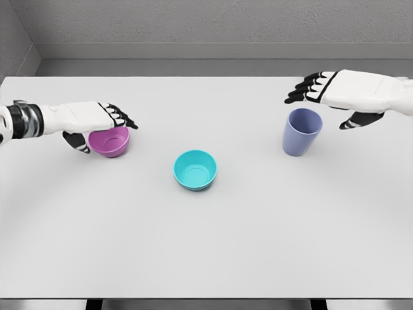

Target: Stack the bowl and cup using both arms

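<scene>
Head-cam view of a white table [206, 258] w/ two white robot arms reaching in from opposite sides.

Left hand [97, 123]: comes in from the left edge, palm down, black-tipped fingers [122, 118] stretched out flat over a purple bowl [111, 142]. Thumb drops down beside the bowl's near-left wall. Fingers look extended, not curled around the rim; can't tell if they touch the bowl. Bowl sits upright right under the hand.

Right hand [339, 93]: comes in from the right edge, palm down, fingers spread and relaxed, holding nothing. Just below and slightly right of its fingertips stands a blue-violet cup [301, 132], upright, open end up. Thumb hangs to the cup's right, apart from it.

Between the two hands, nearer the camera than both, sits a teal bowl [195, 170], upright, on its own, well apart from the purple bowl and the cup.

Behind the hands, table's far edge meets a grey wall [206, 26].
</scene>
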